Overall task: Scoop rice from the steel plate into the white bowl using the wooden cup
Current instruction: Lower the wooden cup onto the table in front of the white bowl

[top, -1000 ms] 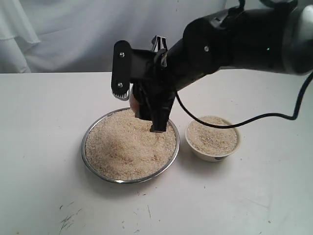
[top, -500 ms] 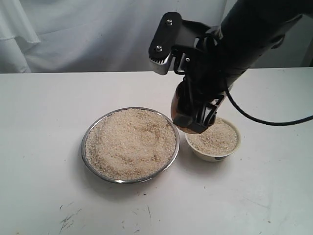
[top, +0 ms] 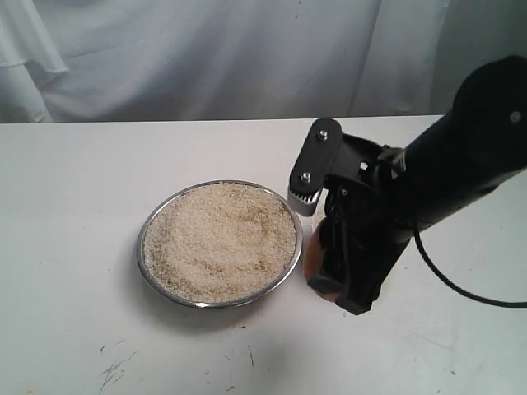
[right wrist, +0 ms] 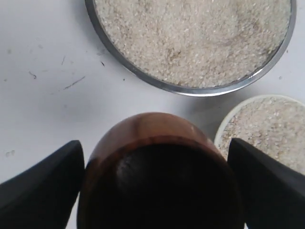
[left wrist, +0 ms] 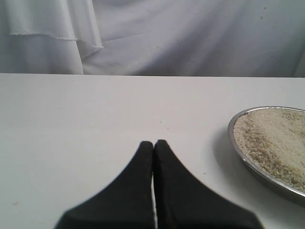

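Left hand (left wrist: 153, 145) fingertips pressed together, nothing between them, well above the bare white worktop (left wrist: 95, 114). Steel plate (left wrist: 238, 148) of rice (left wrist: 274, 138) sits near the hand, apart from it.

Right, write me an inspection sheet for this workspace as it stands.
Surface: white table, dark scuff marks near its front edge.
Job's things: steel plate full of rice; white bowl beside it, also holding rice; wooden cup, no rice seen inside.
Clutter: nothing seen.
Grippers: right gripper clamps the wooden cup beside the plate; left gripper shut, empty, over bare table.
Cables: black cable trails behind the right gripper.
Surroundings: white cloth backdrop.
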`<state>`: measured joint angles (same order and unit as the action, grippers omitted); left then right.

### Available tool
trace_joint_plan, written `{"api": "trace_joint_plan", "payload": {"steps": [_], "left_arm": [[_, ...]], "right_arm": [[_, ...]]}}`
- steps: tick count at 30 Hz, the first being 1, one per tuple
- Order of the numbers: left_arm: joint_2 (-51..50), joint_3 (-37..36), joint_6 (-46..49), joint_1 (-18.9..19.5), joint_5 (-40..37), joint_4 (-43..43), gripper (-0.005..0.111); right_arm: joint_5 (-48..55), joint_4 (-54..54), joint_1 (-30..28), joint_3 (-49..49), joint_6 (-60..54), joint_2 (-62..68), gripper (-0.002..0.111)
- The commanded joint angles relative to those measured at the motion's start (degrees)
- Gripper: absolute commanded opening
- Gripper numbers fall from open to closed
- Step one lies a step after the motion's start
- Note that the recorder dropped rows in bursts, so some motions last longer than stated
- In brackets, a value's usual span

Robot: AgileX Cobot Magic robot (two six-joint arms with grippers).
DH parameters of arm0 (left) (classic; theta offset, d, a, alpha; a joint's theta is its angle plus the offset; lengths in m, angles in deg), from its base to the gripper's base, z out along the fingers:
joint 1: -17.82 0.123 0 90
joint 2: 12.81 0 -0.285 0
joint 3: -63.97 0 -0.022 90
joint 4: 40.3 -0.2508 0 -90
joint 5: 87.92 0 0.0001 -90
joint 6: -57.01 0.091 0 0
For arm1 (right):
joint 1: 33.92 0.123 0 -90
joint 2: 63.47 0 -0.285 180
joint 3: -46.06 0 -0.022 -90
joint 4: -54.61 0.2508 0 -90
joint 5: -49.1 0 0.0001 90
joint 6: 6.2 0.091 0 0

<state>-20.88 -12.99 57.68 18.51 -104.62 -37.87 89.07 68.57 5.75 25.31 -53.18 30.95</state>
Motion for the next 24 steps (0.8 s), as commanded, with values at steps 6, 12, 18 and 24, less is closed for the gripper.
{"api": "trace_joint_plan", "payload": {"steps": [6, 12, 18, 24], "left_arm": [[0.29, -0.26, -0.18, -0.09, 0.36, 0.04, 0.000], [0.29, -0.26, -0.18, -0.09, 0.36, 0.04, 0.000], [0.29, -0.26, -0.18, -0.09, 0.36, 0.04, 0.000], [0.29, -0.26, -0.18, -0.09, 0.36, 0.04, 0.000]], "right_arm": [[-2.10, 1.05, -0.04, -1.16, 1.12, 5.02, 0.000], [-2.10, 1.06, 0.26, -2.35, 1.57, 7.44, 0.000], [-3.27, 1.36, 1.56, -3.80, 1.57, 8.24, 0.000], [-5.27, 1.60, 1.97, -3.94, 1.57, 8.24, 0.000]]}}
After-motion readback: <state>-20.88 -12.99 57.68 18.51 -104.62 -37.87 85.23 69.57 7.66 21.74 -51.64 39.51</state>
